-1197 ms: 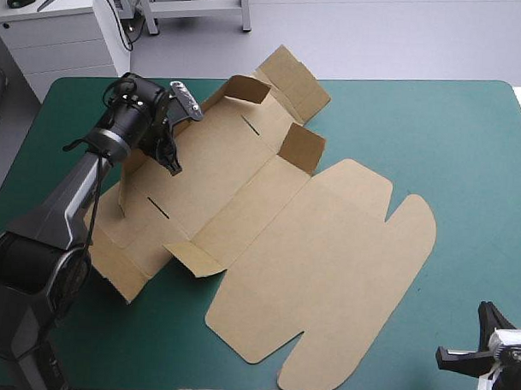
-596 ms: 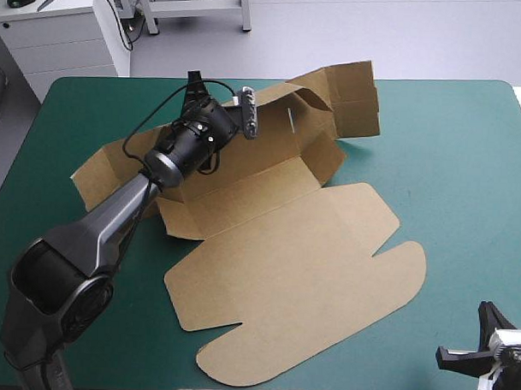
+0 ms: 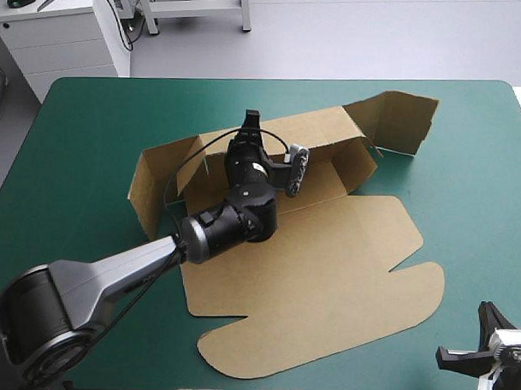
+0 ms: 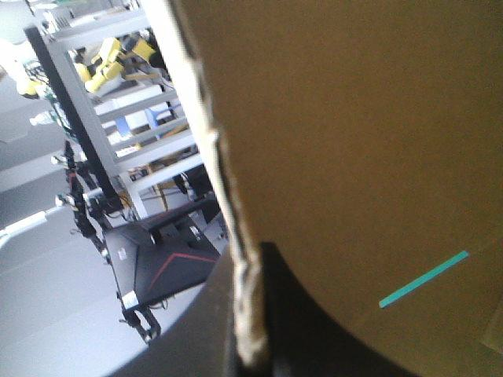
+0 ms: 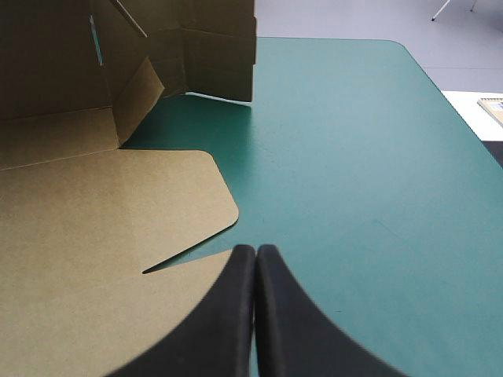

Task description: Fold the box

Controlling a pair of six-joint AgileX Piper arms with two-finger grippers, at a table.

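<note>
Brown board lies across the middle of the teal-green cover (image 3: 83, 129) in the high view. The box (image 3: 326, 266) has its long back wall (image 3: 323, 133) raised, an end flap standing at each end of it, and the lid panel flat on the near side. The left gripper (image 3: 251, 124) sits at that wall's top edge, while the right gripper (image 3: 495, 353) waits well clear of the lid's near corner.

In the left wrist view the wall's raw edge runs down between the black fingers (image 4: 295, 330), which are clamped on the box (image 4: 354, 141).

In the right wrist view the right gripper (image 5: 255, 259) is clenched on nothing, and the lid's rounded corner (image 5: 212, 188) lies just ahead.

The step in hand looks like raising the walls. Next, the end flaps probably need turning inward and the side walls tucking over them, likely with the right arm brought in to help.
</note>
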